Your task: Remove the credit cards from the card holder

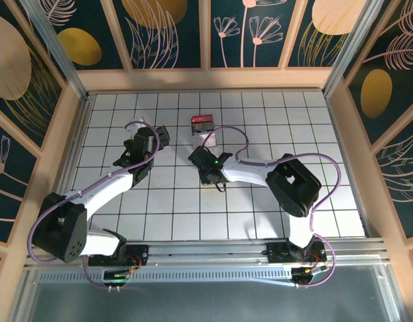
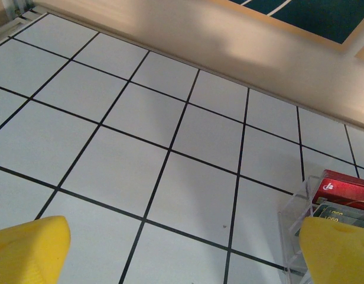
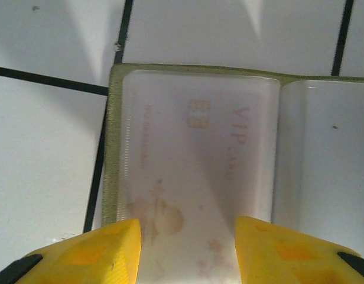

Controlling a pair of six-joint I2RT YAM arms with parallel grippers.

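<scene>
**Right arm poised over the open wallet.** On the tiled table (image 1: 173, 201), the right gripper (image 3: 188, 254) hangs low over the open card holder (image 3: 114, 148). Its yellow fingers (image 3: 81, 251) are apart and clamped on nothing. We see the holder lying flat near the middle of the table, just on the near side of a small clear box (image 1: 202, 121). One card (image 3: 194, 154) lies inside one of its cloudy sleeves, the lettering showing through the plastic.

The chief risk, as we judge it, is that the fingers close on sleeve and card together. The card sits fully under the plastic with no bare edge on show, and we cannot tell which side of the sleeve is open. A pinch could therefore lift or drag the whole holder rather than free the card.

The holder looks light and nothing pins it down. The left gripper (image 2: 182, 260), spread wide and empty, hovers off to the left, apart from it. A pull away from the arms could also slide the holder into the clear box, which the left wrist view shows with red and dark contents.

For room, we find bare tiles to the left, the right and the near side of the holder. The wooden wall (image 1: 206, 79) at the far edge is well apart. The tight side is the far one, where the box stands.
</scene>
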